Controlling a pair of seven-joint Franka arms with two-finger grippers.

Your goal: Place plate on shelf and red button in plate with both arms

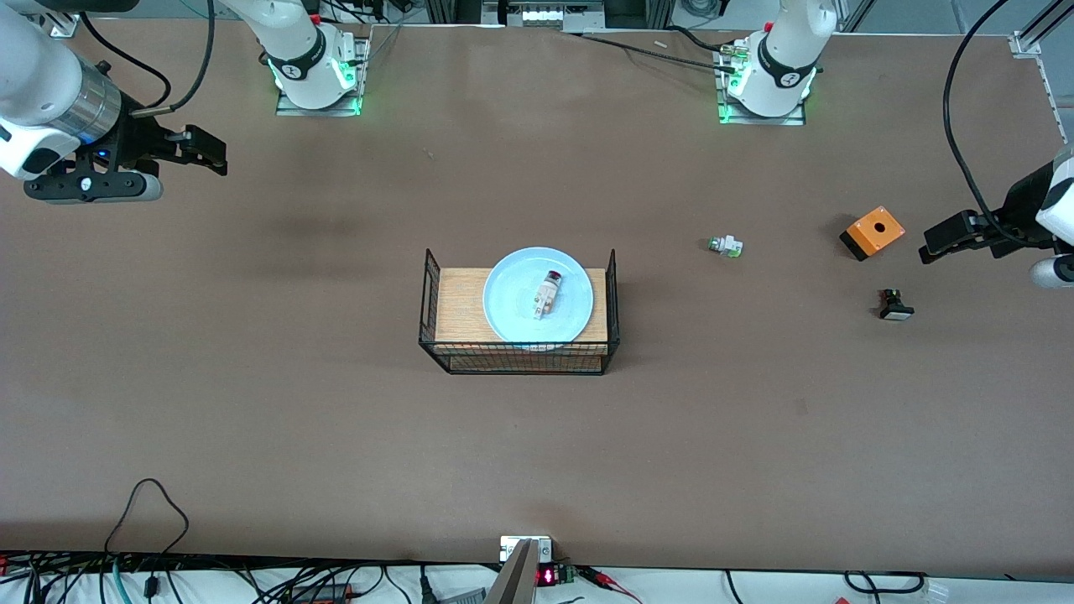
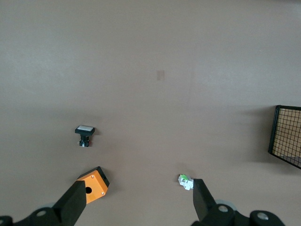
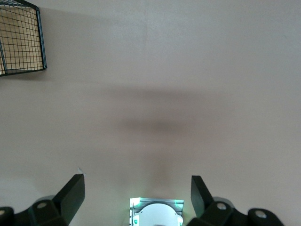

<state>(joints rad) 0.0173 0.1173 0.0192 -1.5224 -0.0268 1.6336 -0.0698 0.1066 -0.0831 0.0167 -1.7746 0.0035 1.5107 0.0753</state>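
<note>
The plate (image 1: 538, 295) sits on the wooden top of the wire rack (image 1: 518, 312) in the middle of the table, and the red button (image 1: 546, 295) lies on its side on the plate, dark cap pointing toward my bases. By the look of it both placements are done, so I judge the step in hand to be the retreat, with nothing left to carry.

My left gripper (image 1: 946, 236) hangs over the left arm's end of the table, fingers (image 2: 75, 202) spread wide and empty. Under it my left wrist view shows the orange box (image 2: 92, 184), the black white-faced button (image 2: 84, 135) and the green-capped white part (image 2: 186, 181), all apart from one another (none of these belongs to my task, so I leave them alone).

My right gripper (image 1: 195, 149) is over bare table at the right arm's end, also wide apart and holding nothing, with only a corner of the rack in its wrist view.

The next move, as I judge it, calls for little: keep both arms clear of the rack so the plate is not nudged off its wooden top, and settle into a rest pose.
</note>
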